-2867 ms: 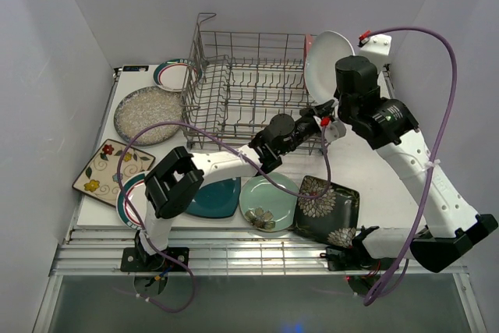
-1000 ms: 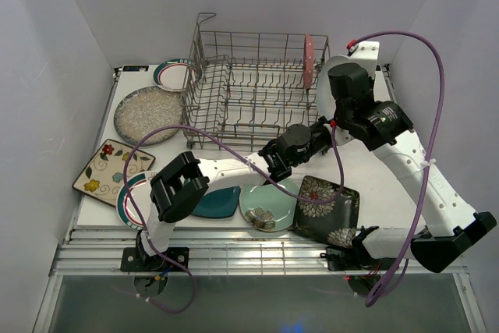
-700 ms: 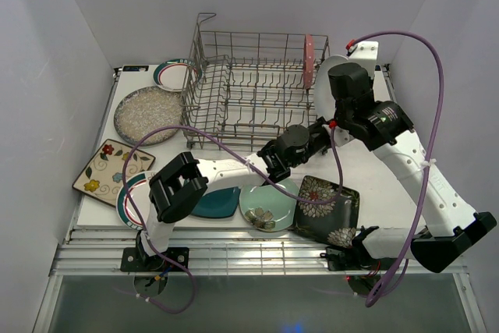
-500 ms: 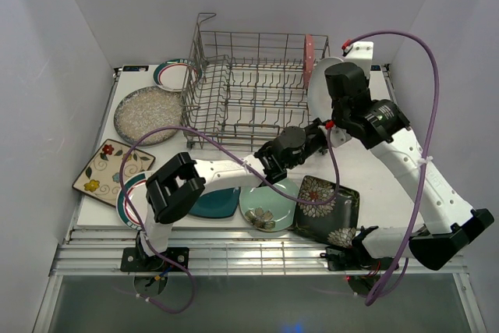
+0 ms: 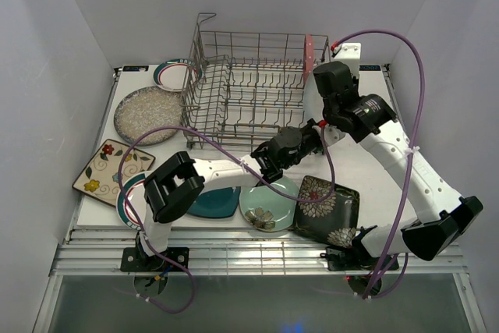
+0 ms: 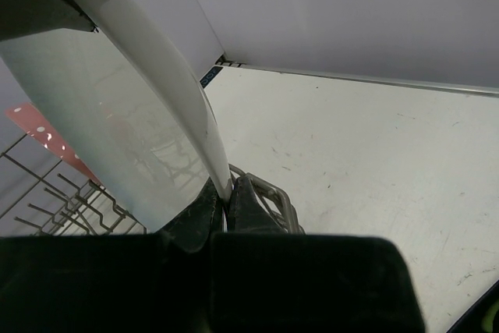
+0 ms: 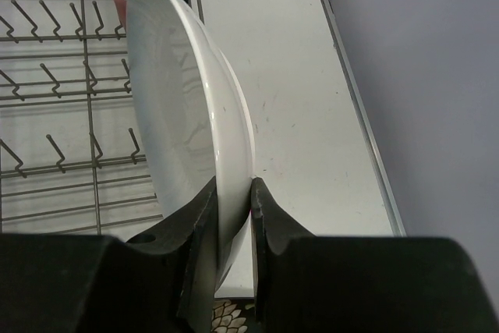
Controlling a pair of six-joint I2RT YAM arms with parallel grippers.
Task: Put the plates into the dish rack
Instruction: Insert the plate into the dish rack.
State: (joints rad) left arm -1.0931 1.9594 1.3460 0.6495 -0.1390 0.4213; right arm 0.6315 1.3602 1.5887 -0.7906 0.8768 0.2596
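The white oval plate [image 7: 187,107] is held on edge over the right end of the dish rack [image 5: 249,87], beside the pink scalloped plate [image 5: 309,52] that stands in the rack's right end. My right gripper [image 7: 232,193] is shut on the white plate's near rim. My left gripper [image 6: 224,196] is shut on the same plate's lower rim [image 6: 179,107]. In the top view both grippers meet by the rack's front right corner, the left [image 5: 313,132] below the right [image 5: 326,115], and the white plate is mostly hidden under the right wrist.
On the table lie a rimmed plate [image 5: 173,74], the speckled grey plate [image 5: 146,113], the cream flowered square [image 5: 109,169], a second rimmed plate [image 5: 127,196], the teal square [image 5: 217,200], the mint round [image 5: 269,202] and the black floral square [image 5: 327,210]. White walls stand close on both sides.
The right arm has lowered the white plate a little, on edge over the rack's right end. The left gripper has stayed at the plate's lower rim, shifting slightly.
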